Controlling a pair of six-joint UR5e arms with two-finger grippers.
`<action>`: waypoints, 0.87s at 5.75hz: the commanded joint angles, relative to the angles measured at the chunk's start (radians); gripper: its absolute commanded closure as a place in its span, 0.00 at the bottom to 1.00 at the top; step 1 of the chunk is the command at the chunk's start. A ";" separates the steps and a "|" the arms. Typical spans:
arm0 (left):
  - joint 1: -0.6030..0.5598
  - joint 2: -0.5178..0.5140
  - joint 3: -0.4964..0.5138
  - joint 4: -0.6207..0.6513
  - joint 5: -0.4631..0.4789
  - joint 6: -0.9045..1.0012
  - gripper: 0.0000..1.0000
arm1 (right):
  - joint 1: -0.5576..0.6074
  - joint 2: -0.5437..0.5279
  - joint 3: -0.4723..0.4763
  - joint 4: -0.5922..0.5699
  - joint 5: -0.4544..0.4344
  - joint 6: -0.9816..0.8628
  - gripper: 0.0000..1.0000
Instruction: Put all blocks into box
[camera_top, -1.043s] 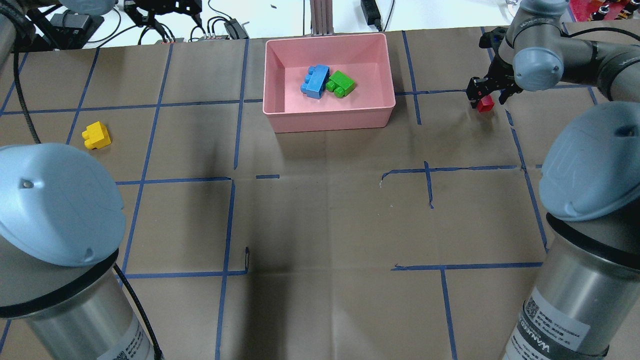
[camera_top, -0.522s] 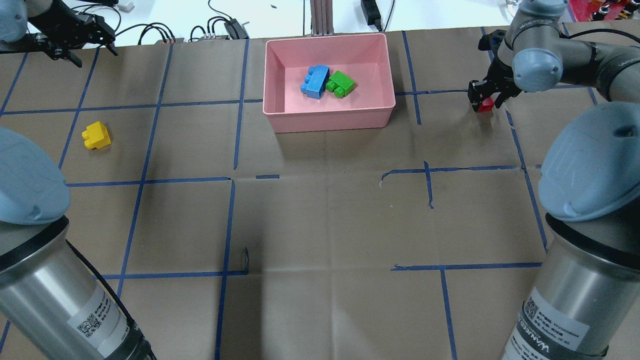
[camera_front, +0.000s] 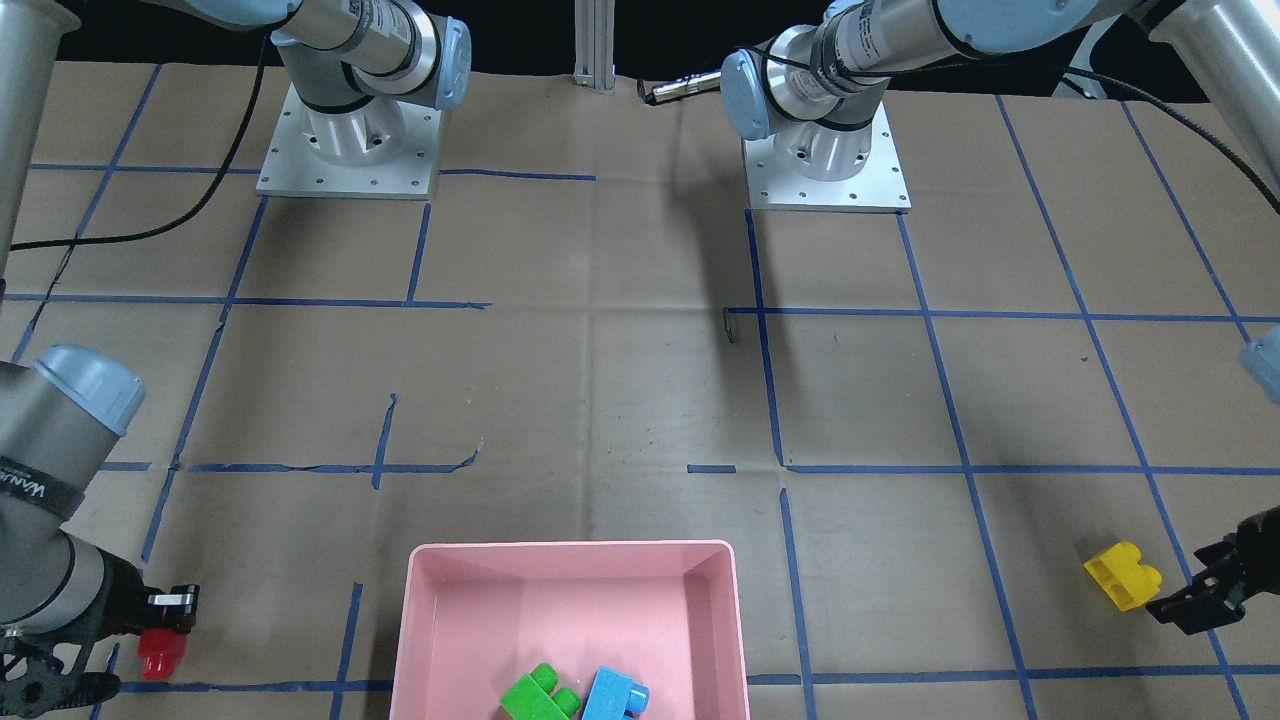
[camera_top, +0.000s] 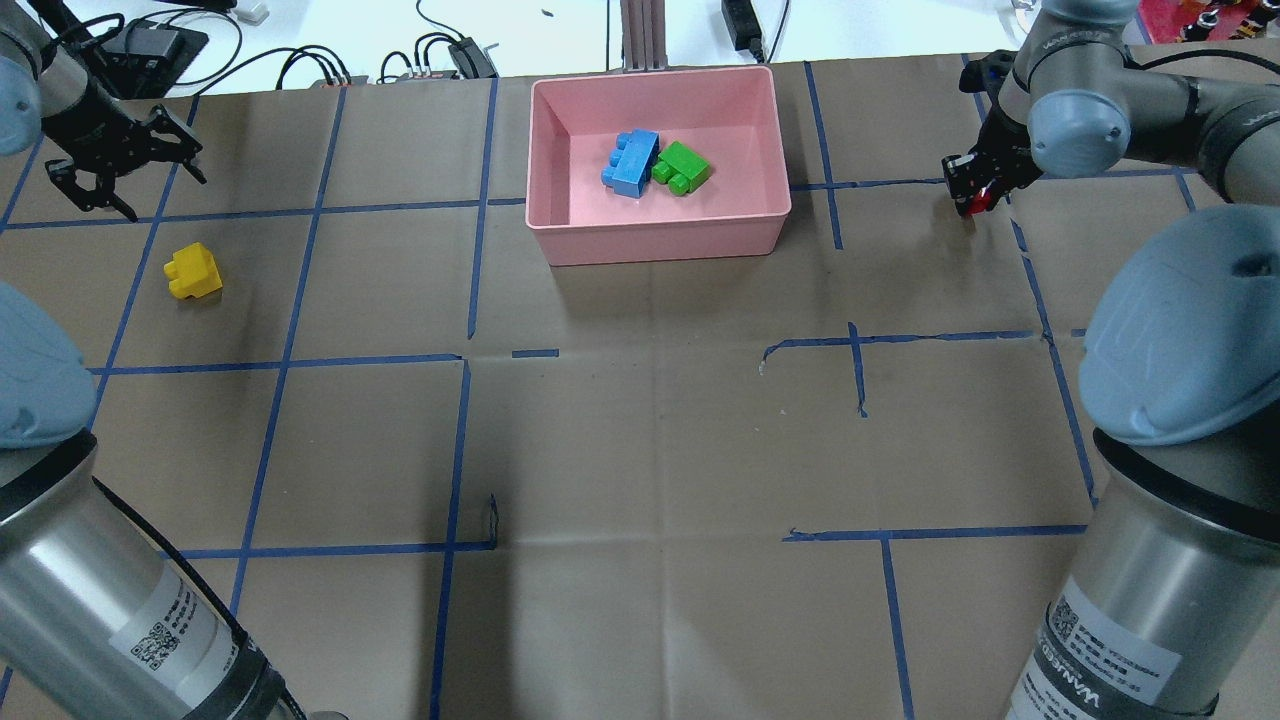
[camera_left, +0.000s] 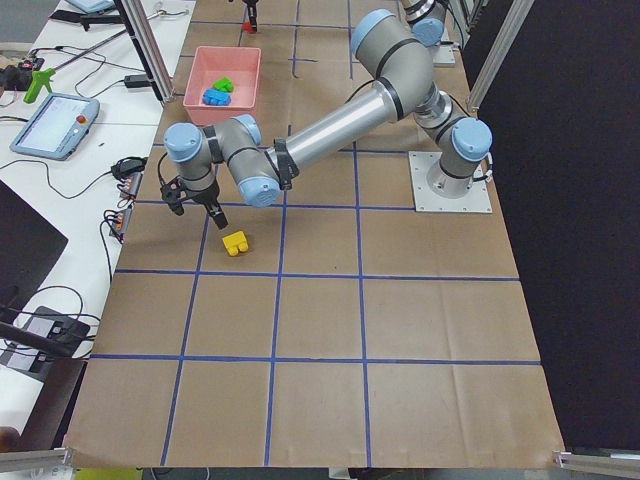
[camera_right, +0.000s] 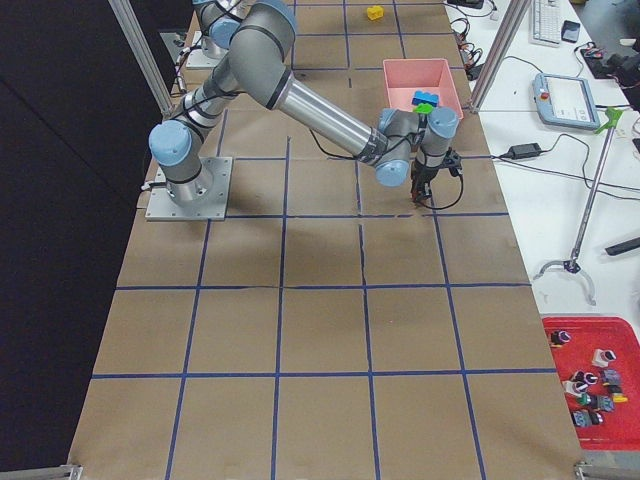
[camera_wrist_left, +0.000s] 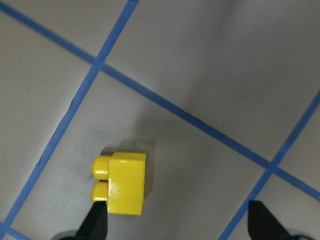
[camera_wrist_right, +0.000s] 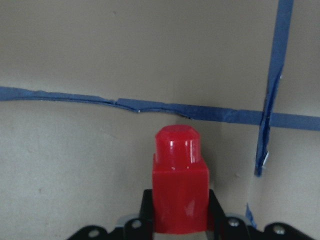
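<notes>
Left end effector (camera_wrist_left: 180, 220), open, has swung to 11 o'clock of yellow block (camera_top: 193, 272) on tabletop (camera_top: 640, 450). Blue block (camera_top: 630, 165), green block (camera_top: 682, 167) in box (camera_top: 660, 240). Right end effector (camera_top: 972, 190), at box's 3 o'clock, has closed on red block (camera_wrist_right: 180, 190): carry next.

Both my arms reach out long toward the far edge of the table, one tool spread, one clamped.

My left arm (camera_left: 330, 115) stretches to the far left corner, wrist bent down, and my left tool (camera_wrist_left: 179, 222) hangs there with its fingers (camera_wrist_left: 96, 220) wide apart and nothing between them. My right arm (camera_right: 320, 110) stretches toward the far right corner, wrist turned down, and my right tool (camera_wrist_right: 180, 217) sits low by the table, its jaws pressed against the two sides of the red block (camera_wrist_right: 179, 167).
</notes>
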 joint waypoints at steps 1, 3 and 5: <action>0.038 -0.007 -0.081 0.094 0.000 -0.004 0.00 | 0.061 -0.009 -0.107 0.032 -0.026 -0.006 0.95; 0.046 -0.018 -0.168 0.197 -0.004 -0.009 0.00 | 0.184 -0.114 -0.133 0.074 -0.028 0.031 0.95; 0.046 -0.032 -0.203 0.274 -0.009 -0.008 0.00 | 0.357 -0.152 -0.145 0.021 0.112 0.266 0.95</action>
